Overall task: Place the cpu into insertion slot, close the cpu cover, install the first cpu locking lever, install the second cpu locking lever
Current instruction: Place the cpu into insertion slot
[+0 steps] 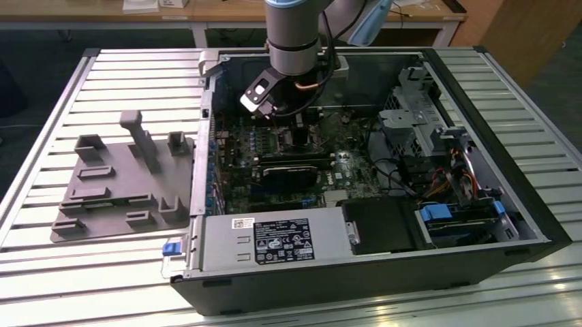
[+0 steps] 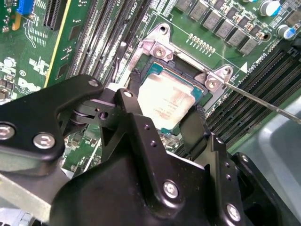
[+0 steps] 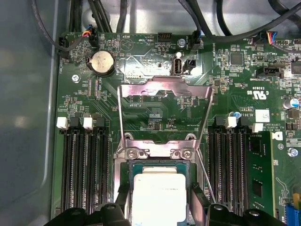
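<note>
Here we find the gripper (image 3: 160, 197), jaws either side of the cpu (image 3: 157, 188) at the insertion slot (image 2: 181, 70), cpu cover (image 3: 164, 87) raised; seating likely needs a level chip.

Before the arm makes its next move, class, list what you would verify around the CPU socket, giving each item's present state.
1. cpu lies in the insertion slot: ok.
2. cpu seated flat: cannot tell.
3. cpu cover closed: not ok, it stands open.
4. locking lever latched: not ok, it sticks out free.
5. gripper hold on the cpu: cannot tell; it straddles the chip.
</note>
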You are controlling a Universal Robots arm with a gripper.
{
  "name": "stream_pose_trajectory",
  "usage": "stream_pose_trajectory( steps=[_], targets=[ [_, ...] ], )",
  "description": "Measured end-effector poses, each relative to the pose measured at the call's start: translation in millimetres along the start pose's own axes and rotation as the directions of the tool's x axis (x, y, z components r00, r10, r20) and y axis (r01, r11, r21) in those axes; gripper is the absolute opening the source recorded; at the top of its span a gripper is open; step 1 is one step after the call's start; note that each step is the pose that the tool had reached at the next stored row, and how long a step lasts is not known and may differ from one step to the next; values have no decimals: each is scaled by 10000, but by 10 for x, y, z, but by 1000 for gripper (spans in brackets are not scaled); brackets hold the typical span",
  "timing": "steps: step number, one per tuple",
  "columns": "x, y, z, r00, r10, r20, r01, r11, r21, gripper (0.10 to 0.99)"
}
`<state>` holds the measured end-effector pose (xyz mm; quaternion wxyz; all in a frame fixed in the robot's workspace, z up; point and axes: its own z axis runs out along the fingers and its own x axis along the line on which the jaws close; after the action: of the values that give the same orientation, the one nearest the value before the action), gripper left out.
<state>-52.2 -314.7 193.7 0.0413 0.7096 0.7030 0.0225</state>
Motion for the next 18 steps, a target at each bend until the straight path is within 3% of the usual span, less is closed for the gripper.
stream_pose_trajectory(
  steps=[6,13,16,18],
  targets=[
    [-2,9,-94,10000,1,-1,-1,10000,-1,612],
    [-2,9,-97,10000,0,2,0,10000,-1,612],
    [-3,9,-98,10000,0,3,0,10000,0,533],
    [-3,9,-98,10000,0,4,0,10000,0,416]
  ],
)
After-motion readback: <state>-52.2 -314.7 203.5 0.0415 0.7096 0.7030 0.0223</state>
